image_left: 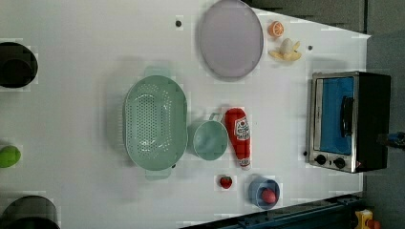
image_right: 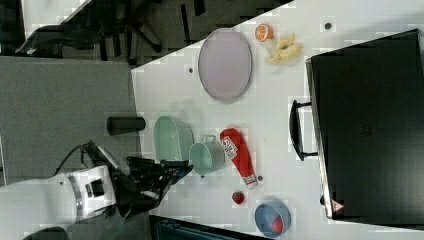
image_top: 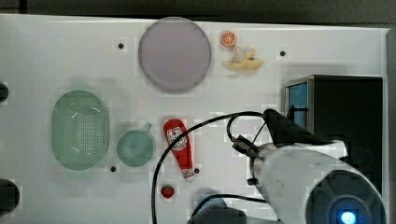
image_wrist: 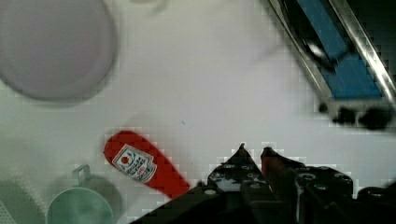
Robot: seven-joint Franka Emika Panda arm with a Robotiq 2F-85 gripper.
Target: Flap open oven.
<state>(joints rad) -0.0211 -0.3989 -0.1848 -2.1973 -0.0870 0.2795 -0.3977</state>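
While the oven (image_top: 343, 123) sits at the top view's right edge with its blue glass door facing the top view's left, the claw (image_top: 275, 119) hangs high above the table, well clear of that door and the dark bar handle (image_top: 295, 112). A red ketchup bottle (image_top: 180, 148) lies well to the claw's left in this view, with a small green cup (image_top: 135, 148) and a green colander (image_top: 80, 129) farther off, and a lilac plate (image_top: 174, 53) above them.

In the left view, the oven (image_left: 347, 121) stands on the white table (image_left: 86, 43) with its door shut flat against the silver frame, the handle (image_left: 347, 116) across the blue glass and two black knobs (image_left: 330, 161) beside it.

In the right view, the claw (image_right: 176, 170) points toward the cup (image_right: 206, 157), and the oven's black top (image_right: 370, 130) lies well apart from it.

In the wrist view, the fingertips (image_wrist: 241, 151) stand nearly together, a thin gap between them and nothing held, above bare table. The ketchup bottle (image_wrist: 142, 164) lies below them on one side; the oven door (image_wrist: 341, 65) and knobs lie on the other, apart from the tips.
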